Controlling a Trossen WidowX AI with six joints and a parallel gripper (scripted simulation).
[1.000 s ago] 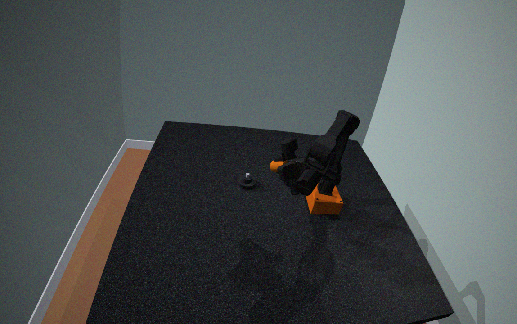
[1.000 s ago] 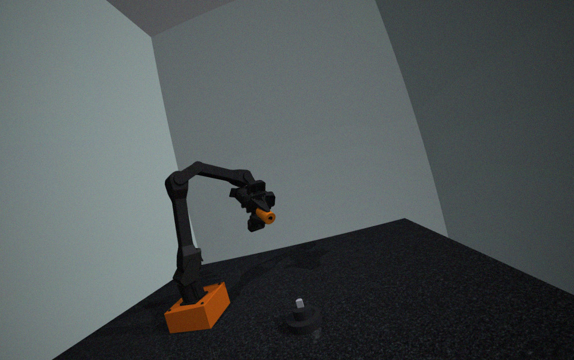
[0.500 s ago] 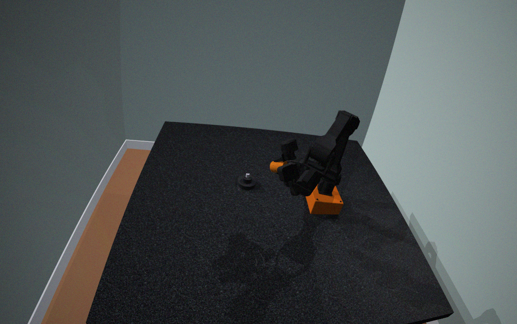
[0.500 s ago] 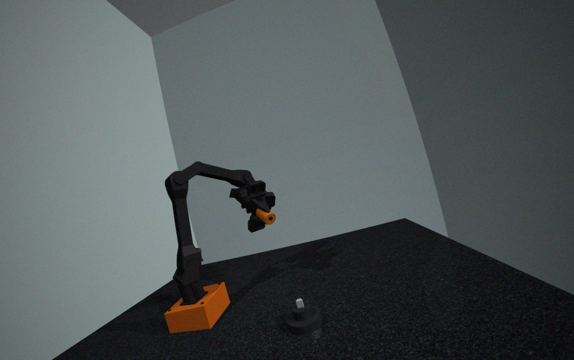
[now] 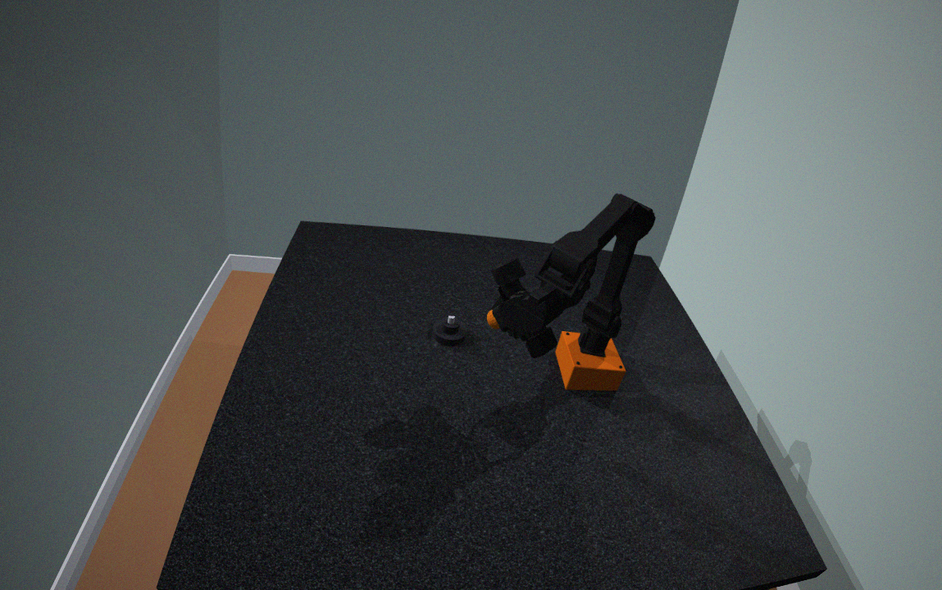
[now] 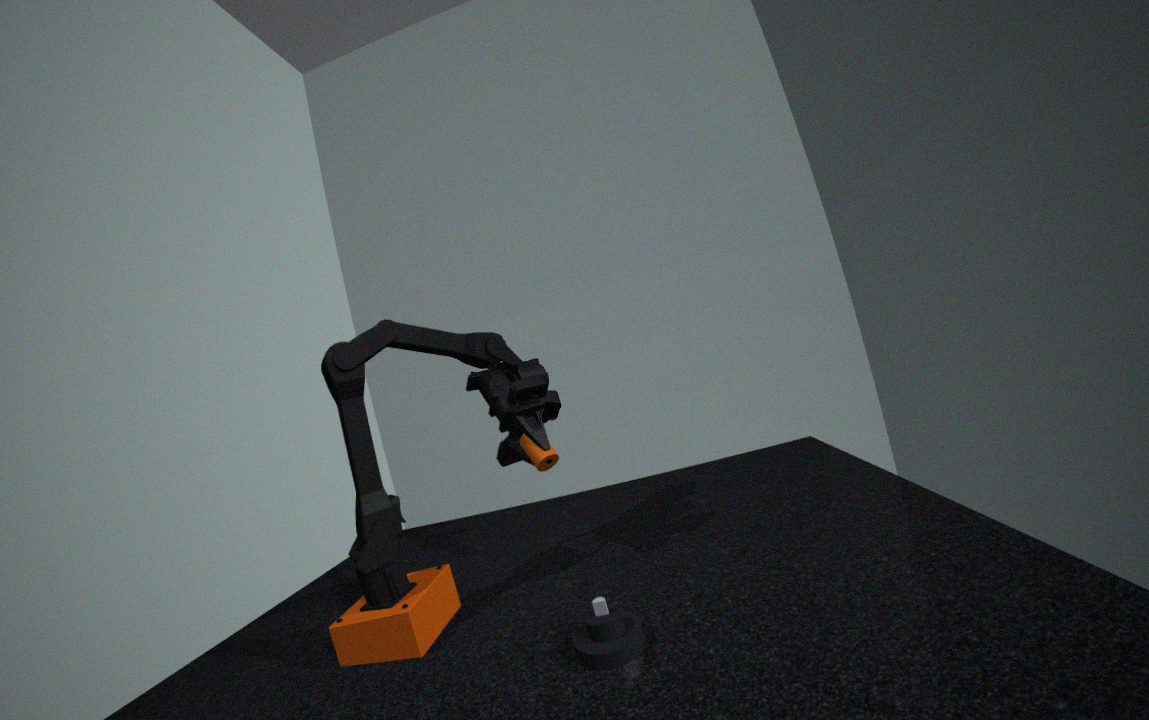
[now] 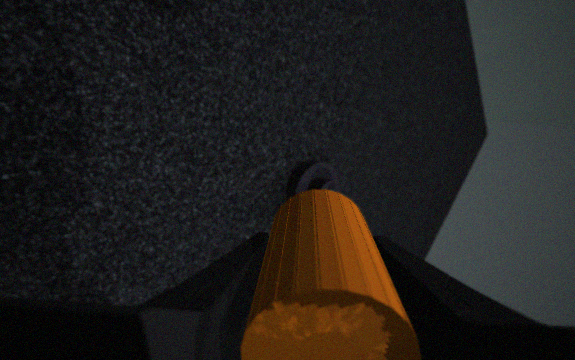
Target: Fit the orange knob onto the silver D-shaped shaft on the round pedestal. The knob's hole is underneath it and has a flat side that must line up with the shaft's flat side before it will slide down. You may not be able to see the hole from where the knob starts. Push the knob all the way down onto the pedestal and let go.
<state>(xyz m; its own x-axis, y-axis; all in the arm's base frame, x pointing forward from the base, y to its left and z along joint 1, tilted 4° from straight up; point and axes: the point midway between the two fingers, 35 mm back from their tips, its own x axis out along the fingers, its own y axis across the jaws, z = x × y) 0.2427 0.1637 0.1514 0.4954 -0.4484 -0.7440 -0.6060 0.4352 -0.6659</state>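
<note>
Dark speckled table point(image 6: 829, 573) under grey walls. Gripper point(image 6: 531, 447) clamped on orange knob point(image 6: 542, 456), held tilted in mid-air. Below and well apart: silver shaft point(image 6: 599, 607) upright on round pedestal point(image 6: 607, 637). Orange arm base point(image 6: 394, 617) beside.

Top view sits high and far back, looking down across the speckled black table top point(image 5: 459, 455), with the orange box-shaped arm base point(image 5: 589, 361) right of centre. The exterior view is low near the table edge, facing the room corner, the same base point(image 6: 394, 617) at lower left. Both share the round black pedestal point(image 5: 450, 331) point(image 6: 607, 637). The wrist view is very close, looking along the ribbed orange knob point(image 7: 324, 260) at lower centre, pedestal rim point(image 7: 315, 176) peeking just above it.
</note>
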